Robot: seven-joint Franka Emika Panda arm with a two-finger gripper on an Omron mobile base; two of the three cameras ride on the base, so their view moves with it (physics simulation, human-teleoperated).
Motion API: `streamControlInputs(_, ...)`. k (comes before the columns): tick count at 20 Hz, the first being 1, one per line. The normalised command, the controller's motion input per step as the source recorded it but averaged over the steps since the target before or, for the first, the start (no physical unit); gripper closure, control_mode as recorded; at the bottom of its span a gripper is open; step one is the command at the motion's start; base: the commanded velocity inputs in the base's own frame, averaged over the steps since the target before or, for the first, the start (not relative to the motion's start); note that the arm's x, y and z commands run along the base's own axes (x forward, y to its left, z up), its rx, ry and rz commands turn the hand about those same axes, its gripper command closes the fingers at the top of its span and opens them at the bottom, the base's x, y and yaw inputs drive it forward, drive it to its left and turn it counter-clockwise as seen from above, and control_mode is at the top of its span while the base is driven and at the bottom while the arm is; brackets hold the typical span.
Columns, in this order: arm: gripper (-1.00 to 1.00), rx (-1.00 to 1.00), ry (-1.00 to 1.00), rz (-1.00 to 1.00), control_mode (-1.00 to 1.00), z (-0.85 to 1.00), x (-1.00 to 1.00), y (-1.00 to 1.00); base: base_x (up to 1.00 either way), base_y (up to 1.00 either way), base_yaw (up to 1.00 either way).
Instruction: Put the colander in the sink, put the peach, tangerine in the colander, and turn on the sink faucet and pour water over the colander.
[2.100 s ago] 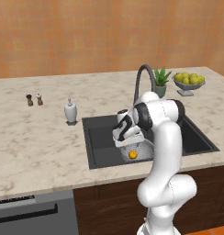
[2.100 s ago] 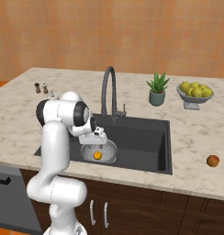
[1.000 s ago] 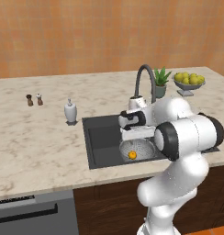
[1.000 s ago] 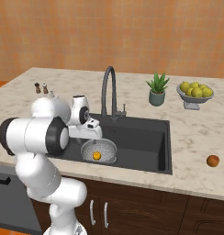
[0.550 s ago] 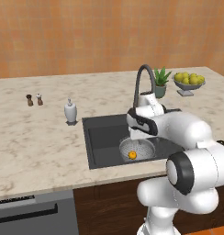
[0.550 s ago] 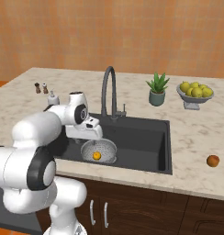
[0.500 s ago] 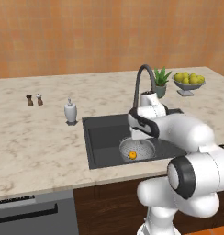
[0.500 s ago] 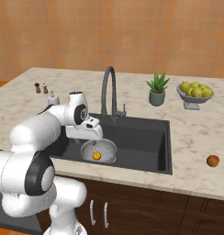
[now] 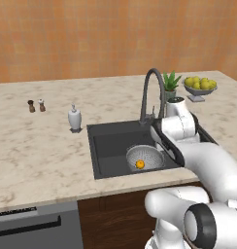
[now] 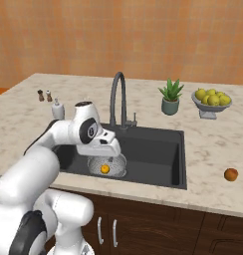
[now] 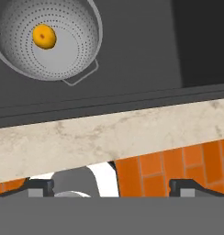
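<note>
You've got a dark grey sink (image 9: 107, 146) with a silver-grey colander (image 9: 145, 156) dotted all over in tiny holes, holding an orange tangerine (image 9: 140, 165). Counter (image 9: 38, 151) is beige speckled marble, wall's (image 9: 91, 39) orange-brown. Far right in the right base view sits a reddish-orange peach (image 10: 231, 174); yellow lemons (image 10: 211, 96) sit in a grey bowl (image 10: 210, 110).

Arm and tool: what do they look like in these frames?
Glossy white rounded arm of fat tubular links with dark grey joint bands and round end caps. No cables visible; a round logo on the dark cap near the hand. The tool shows two small dark grey finger tips at the hand view's bottom.
</note>
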Motion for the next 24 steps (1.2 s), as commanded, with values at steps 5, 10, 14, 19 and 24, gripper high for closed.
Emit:
streamControlInputs(5, -1.00, -0.10, -0.03, 0.00, -1.00, 0.22, -0.12, -0.71, 0.00, 0.00, 0.00)
streamControlInputs(10, -1.00, -0.04, -0.07, 0.00, -1.00, 0.24, -0.04, -0.79, 0.00, 0.00, 0.00)
streamControlInputs(14, -1.00, 0.00, -0.13, 0.00, -1.00, 0.20, -0.03, -0.84, 0.00, 0.00, 0.00)
streamControlInputs(19, -1.00, 0.00, -0.06, -0.02, -1.00, 0.17, 0.03, -0.84, 0.00, 0.00, 0.00)
streamControlInputs(24, -1.00, 0.00, 0.07, -0.11, -1.00, 0.12, 0.13, -0.89, 0.00, 0.00, 0.00)
